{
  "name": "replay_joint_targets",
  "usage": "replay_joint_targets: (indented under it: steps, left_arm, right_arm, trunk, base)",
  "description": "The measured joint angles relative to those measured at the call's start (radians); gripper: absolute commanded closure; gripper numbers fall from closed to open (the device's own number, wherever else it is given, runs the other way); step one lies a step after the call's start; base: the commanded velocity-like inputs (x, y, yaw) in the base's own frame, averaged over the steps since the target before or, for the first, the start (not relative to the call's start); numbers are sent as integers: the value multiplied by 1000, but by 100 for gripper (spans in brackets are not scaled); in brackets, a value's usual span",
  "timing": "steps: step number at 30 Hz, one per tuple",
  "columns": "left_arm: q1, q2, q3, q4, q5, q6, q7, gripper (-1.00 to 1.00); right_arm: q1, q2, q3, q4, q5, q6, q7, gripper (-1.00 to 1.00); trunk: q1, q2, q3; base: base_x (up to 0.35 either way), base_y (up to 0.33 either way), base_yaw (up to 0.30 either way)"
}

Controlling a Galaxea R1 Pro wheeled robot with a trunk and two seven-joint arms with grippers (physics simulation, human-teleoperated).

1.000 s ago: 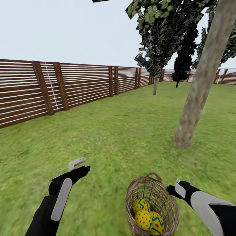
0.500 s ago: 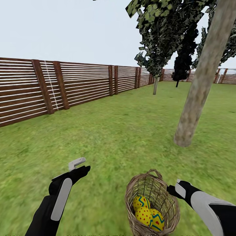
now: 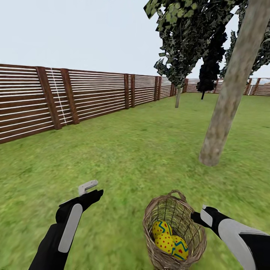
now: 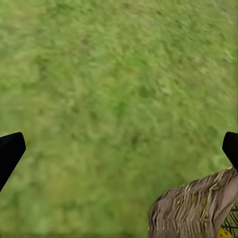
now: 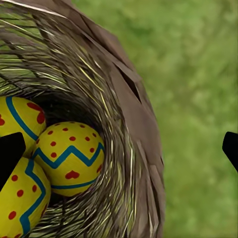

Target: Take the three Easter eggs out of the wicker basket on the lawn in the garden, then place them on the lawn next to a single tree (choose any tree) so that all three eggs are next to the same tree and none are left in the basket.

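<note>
The wicker basket (image 3: 186,225) stands on the lawn (image 3: 123,157) just in front of me, with the three Easter eggs (image 3: 167,240) inside it. In the right wrist view the eggs (image 5: 69,158) lie packed together against the woven wall (image 5: 134,124). My right gripper (image 3: 196,217) is open at the basket's right rim; one fingertip (image 5: 10,153) hangs over the eggs and the other over grass. My left gripper (image 3: 92,191) is open over bare grass to the basket's left, and the basket's edge (image 4: 193,208) shows in the left wrist view. The tree (image 3: 225,101) rises beyond the basket, to the right.
A brown slatted fence (image 3: 56,97) runs along the left and far side of the garden. Another tree (image 3: 177,98) and a dark cypress (image 3: 208,77) stand far back. Open grass stretches between the basket and the near trunk's base (image 3: 210,157).
The whole picture has shifted slightly: basket, trunk base and fence sit a little higher in the head view, so the camera moved. Both arms keep their pose.
</note>
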Motion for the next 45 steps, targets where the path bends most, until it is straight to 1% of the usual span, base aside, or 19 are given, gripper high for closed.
replay_joint_targets:
  steps: [12, 16, 18, 19, 21, 25, 31, 45]
  left_arm:
    - [0, 0, 0, 0, 0, 0, 0, -100]
    - [0, 0, 0, 0, 0, 0, 0, -100]
    - [0, 0, 0, 0, 0, 0, 0, -100]
    - [0, 0, 0, 0, 0, 0, 0, -100]
    - [0, 0, 0, 0, 0, 0, 0, -100]
    - [0, 1, 0, 0, 0, 0, 0, -100]
    - [0, 1, 0, 0, 0, 0, 0, -100]
    - [0, 1, 0, 0, 0, 0, 0, -100]
  right_arm:
    - [0, -6, 0, 0, 0, 0, 0, -100]
    - [0, -26, 0, 0, 0, 0, 1, -100]
    - [0, -29, 0, 0, 0, 0, 2, -100]
    - [0, -29, 1, 0, 0, 0, 2, -100]
    - [0, -30, 1, 0, 3, 0, 2, -100]
    - [0, -29, 1, 1, 25, 0, 2, -100]
    - [0, -29, 0, 1, 33, 0, 2, -100]
    - [0, -29, 0, 1, 34, 0, 2, -100]
  trunk:
    - [46, -84, -38]
    - [61, -112, -50]
    - [69, -126, -56]
    - [69, -126, -56]
    - [69, -126, -56]
    - [69, -126, -56]
    - [92, -168, -75]
    - [146, -266, -119]
  base:
    - [0, 0, 0]
    - [0, 0, 0]
    - [0, 0, 0]
    - [0, 0, 0]
    - [0, 0, 0]
    - [0, 0, 0]
    - [0, 0, 0]
    - [0, 0, 0]
